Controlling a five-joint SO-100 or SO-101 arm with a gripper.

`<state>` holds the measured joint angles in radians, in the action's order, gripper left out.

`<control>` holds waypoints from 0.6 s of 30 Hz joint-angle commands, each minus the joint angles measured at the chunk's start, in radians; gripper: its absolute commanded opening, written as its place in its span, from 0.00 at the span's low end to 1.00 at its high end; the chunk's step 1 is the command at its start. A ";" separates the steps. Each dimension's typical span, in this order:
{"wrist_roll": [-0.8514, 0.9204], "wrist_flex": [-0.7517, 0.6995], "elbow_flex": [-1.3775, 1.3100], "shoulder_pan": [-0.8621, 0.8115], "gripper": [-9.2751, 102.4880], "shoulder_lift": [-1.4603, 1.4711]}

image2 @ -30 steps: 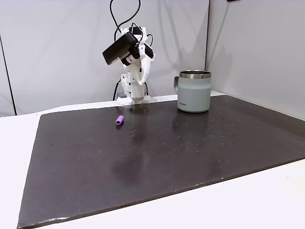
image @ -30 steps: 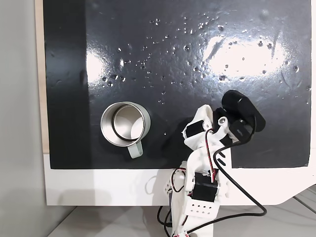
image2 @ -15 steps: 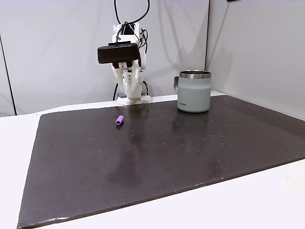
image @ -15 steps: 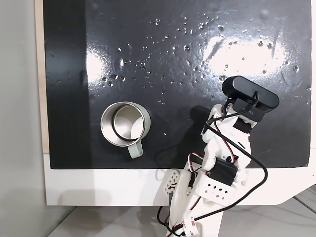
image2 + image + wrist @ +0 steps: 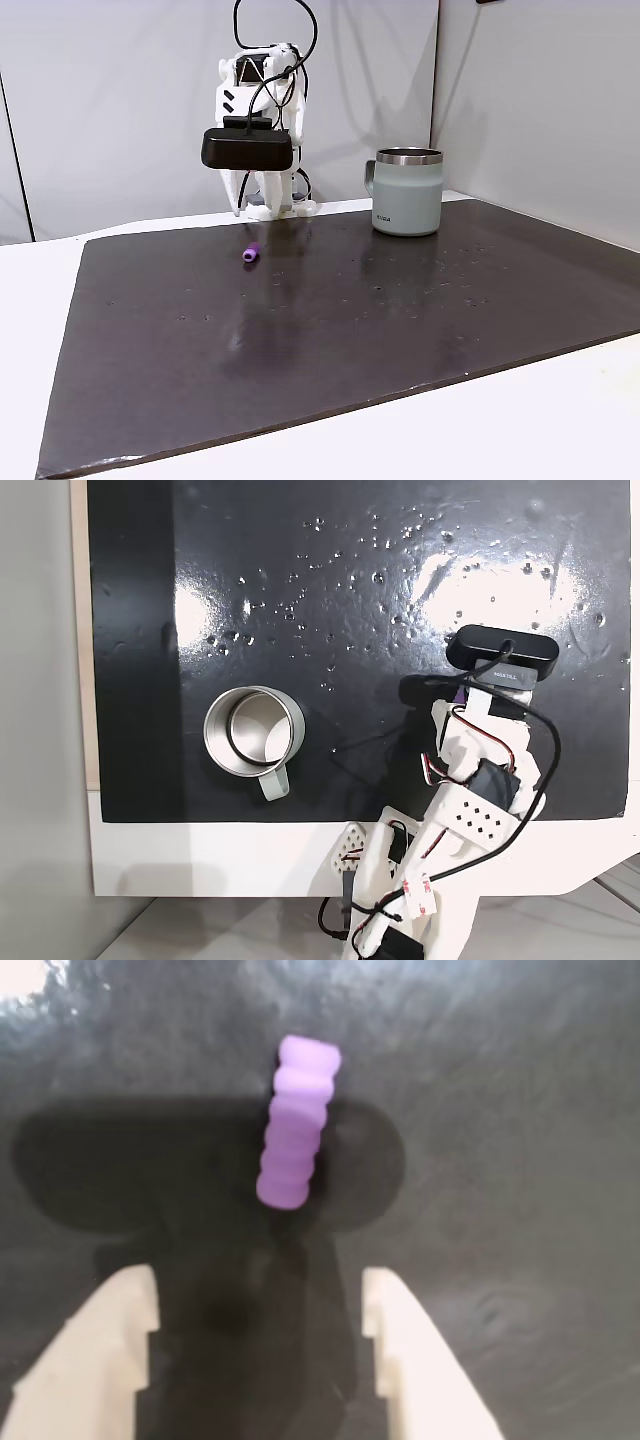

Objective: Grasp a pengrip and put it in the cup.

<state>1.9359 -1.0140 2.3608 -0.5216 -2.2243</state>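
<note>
I have swung out over the pengrip — my pincer hangs spread above it. Next comes the descent; the cup waits well apart.

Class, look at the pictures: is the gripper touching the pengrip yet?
Apart. The wrist view shows it: the gripper has both pale fingers open at the bottom, and bare dark mat lies between their tips and the purple pengrip above them.

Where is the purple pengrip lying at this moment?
The pengrip lies on the black mat, in the wrist view just ahead of the open gripper. In a fixed view it lies below the arm, left of the cup.
</note>
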 commanded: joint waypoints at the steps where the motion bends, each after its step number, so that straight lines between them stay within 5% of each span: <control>1: 0.051 0.029 -0.089 -0.018 0.32 0.058; 18: 0.215 0.328 0.064 -0.034 0.33 0.276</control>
<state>2.1338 -0.7409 2.4222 -0.5507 -1.9635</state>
